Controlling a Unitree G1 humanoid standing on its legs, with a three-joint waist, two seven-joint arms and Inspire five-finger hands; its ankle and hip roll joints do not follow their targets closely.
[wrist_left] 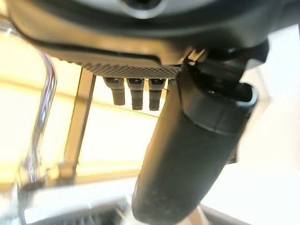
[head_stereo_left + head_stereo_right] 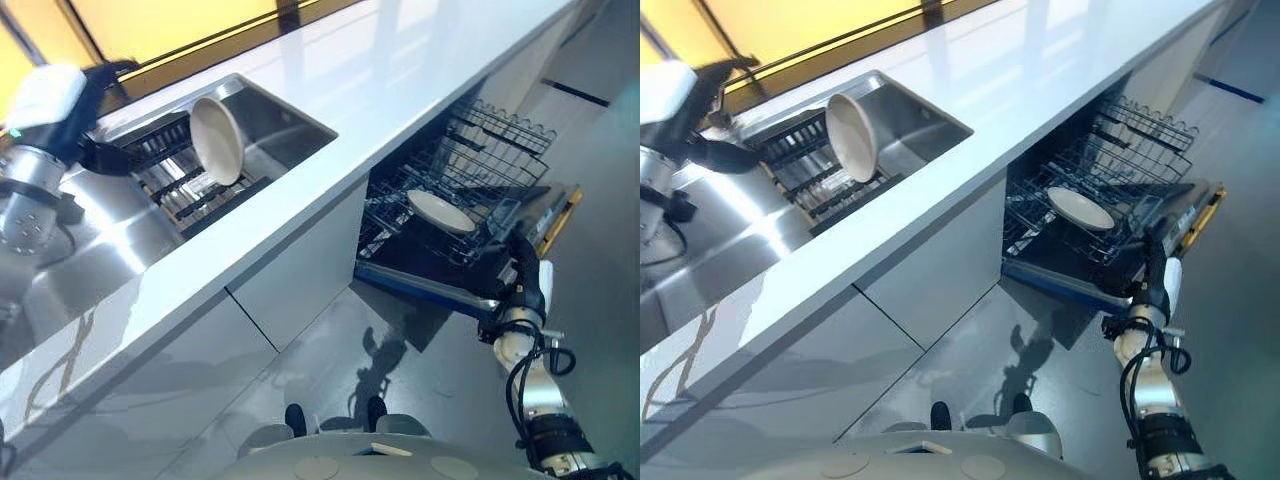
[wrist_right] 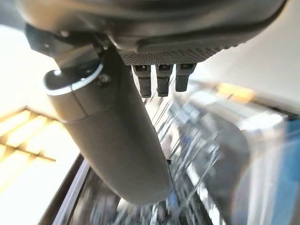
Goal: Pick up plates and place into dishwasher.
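A long white counter point(image 2: 420, 70) is seen running across the scene, with a steel sink point(image 2: 110, 235) sunk into it at the robot's left and an open dishwasher point(image 2: 470, 200) under it at the robot's right. A dark dish rack point(image 2: 185, 185) is set inside the sink, and one cream plate point(image 2: 217, 140) is stood in it on edge, tilted, its face turned toward the left hand. A second plate point(image 2: 440, 211) is already laid almost flat in the dishwasher's pulled-out lower rack point(image 2: 425, 235).

The left hand point(image 2: 95, 152) is held over the sink, just beside the standing plate and apart from it; in its wrist view the fingers point(image 1: 136, 91) are seen straight and relaxed, with nothing held. The right hand point(image 2: 1162, 262) is raised by the dishwasher's open door, near the racked plate, fingers likewise loose and empty.

The plate in the sink is judged the next to be taken. It lies to the right of the left hand, which is much the nearer, and its rim is presented upward for a pinch.
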